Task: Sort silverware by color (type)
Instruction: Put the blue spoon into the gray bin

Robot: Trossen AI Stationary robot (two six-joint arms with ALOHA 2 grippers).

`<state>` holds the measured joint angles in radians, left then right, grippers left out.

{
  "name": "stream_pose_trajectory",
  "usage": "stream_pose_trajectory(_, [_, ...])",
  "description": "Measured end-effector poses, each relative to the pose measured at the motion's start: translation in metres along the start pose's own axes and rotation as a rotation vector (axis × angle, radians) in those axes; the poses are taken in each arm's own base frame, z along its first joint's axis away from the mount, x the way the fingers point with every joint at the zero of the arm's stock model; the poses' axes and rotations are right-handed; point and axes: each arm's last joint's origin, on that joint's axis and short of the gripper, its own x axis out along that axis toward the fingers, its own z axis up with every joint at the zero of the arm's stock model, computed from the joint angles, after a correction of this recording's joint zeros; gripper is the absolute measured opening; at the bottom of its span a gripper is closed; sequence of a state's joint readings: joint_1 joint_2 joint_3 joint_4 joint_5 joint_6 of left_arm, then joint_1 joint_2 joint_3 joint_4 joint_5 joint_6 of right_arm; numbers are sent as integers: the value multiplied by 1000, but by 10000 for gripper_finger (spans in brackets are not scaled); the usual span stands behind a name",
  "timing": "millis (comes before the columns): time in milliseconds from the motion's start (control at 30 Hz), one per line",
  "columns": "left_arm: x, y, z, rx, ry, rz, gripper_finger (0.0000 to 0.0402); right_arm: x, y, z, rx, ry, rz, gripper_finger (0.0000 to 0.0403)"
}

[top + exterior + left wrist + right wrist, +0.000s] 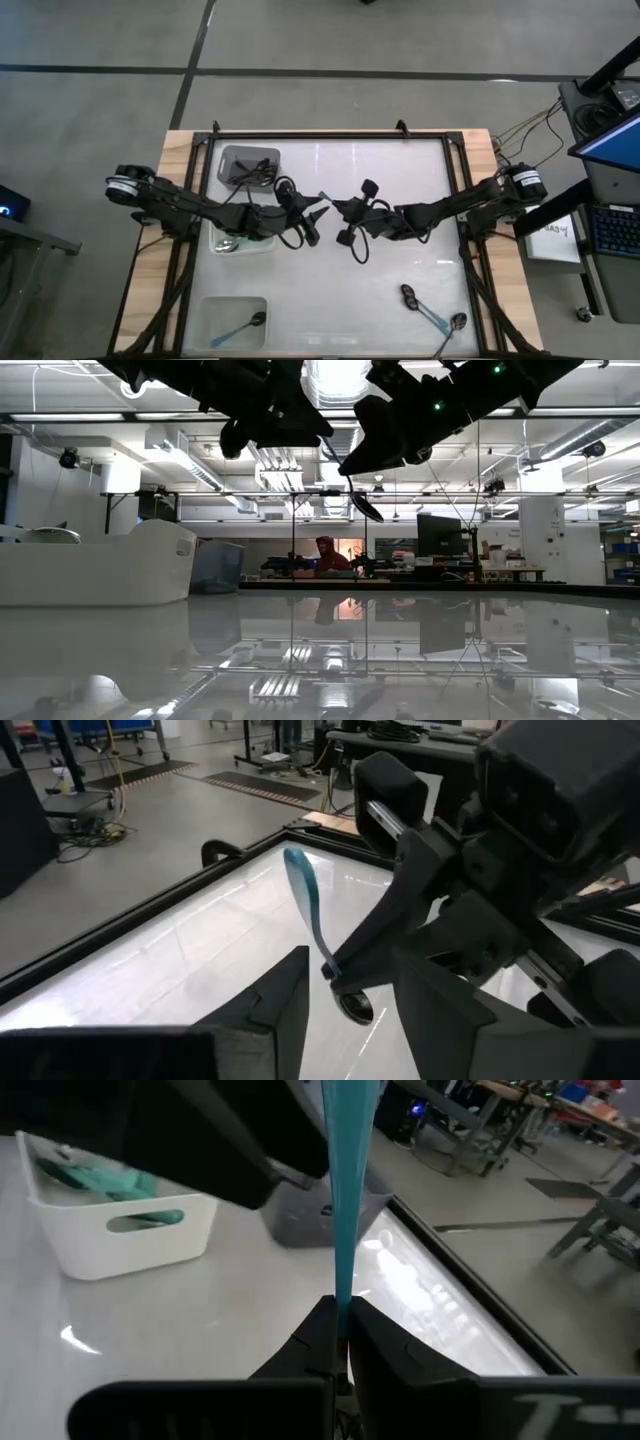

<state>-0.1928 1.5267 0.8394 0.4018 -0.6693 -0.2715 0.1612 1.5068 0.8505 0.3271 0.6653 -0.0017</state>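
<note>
**Sorting well along, one spoon held mid-air between the arms**

The table (330, 290) is mostly bare in the high view. Three bins already hold cutlery: a white bin (240, 243) under the left arm, a grey bin (248, 166) behind it, and a clear bin (233, 322) at the front with one spoon inside. Three loose spoons (432, 313) lie at the front right, unsorted, so little seems left.

Above the table's middle, the right gripper (345, 975) has its fingers pressed on the teal-handled spoon (305, 895), pinching near the bowl. The left gripper (313, 222) sits just beside it, fingers spread and empty.

Only the right wrist view shows teal items in the white bin; only the left wrist and low views show the spoon's bowl hanging below the pinch.
</note>
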Motion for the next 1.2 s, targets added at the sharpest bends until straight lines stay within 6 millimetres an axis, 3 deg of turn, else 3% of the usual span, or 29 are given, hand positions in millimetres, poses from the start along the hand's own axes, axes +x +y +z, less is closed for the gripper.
stream_pose_trajectory(700, [1,3,4,-21,-43,69,123,-7,9,7,1,-67,42,9])
stream_pose_trajectory(1200, [1,1,7,-44,-56,16,5,-8,12,6,10,-65,59,9])
